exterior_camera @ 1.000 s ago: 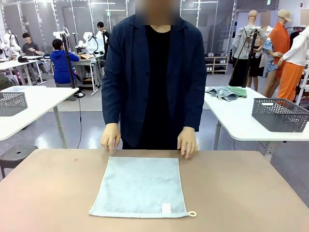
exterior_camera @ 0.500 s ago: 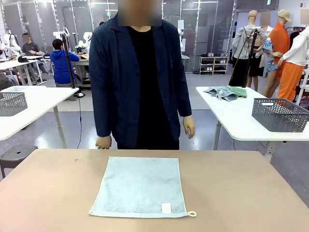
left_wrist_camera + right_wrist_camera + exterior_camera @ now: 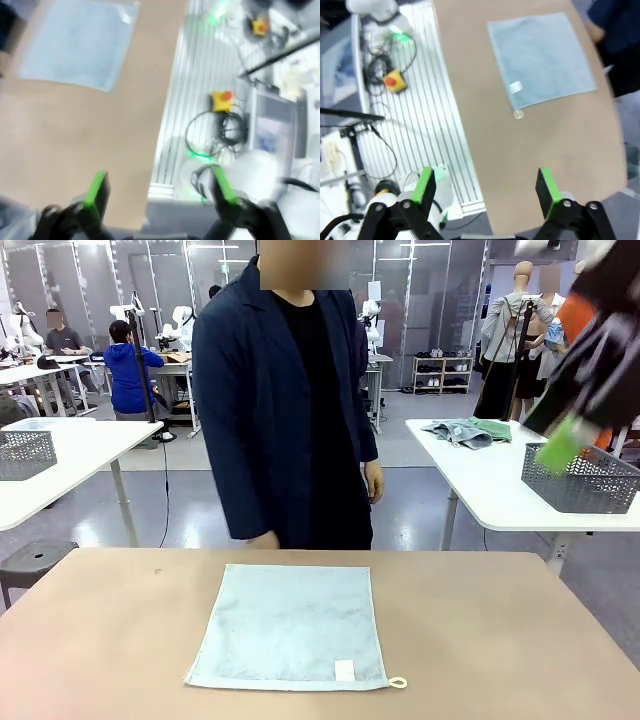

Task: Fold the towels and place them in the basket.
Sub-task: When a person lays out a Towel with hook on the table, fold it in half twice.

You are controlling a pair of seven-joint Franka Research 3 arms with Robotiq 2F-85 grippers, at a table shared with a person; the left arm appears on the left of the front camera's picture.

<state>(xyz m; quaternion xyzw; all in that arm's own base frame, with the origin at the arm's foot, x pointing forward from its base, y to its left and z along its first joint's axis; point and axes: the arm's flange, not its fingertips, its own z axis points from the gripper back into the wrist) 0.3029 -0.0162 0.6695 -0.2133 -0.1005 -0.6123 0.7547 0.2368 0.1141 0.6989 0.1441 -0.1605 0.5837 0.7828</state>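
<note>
Lying flat on the table [image 3: 500, 640], the towel [image 3: 290, 625] sits well ahead of the left gripper [image 3: 159, 185] and right gripper [image 3: 486, 182], both gaping wide and empty. It looks soft, light, limp; pinch a corner near the loop [image 3: 398, 682].

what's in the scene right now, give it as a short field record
towel: one, pale blue-grey, spread flat and unfolded on the table
white loop: at the towel's near corner, on the robot's right
person: stands at the far edge, not touching the towel
left fingers: open, high over the table's near edge, holding nothing
right fingers: open, high over the table's near edge, holding nothing
</note>
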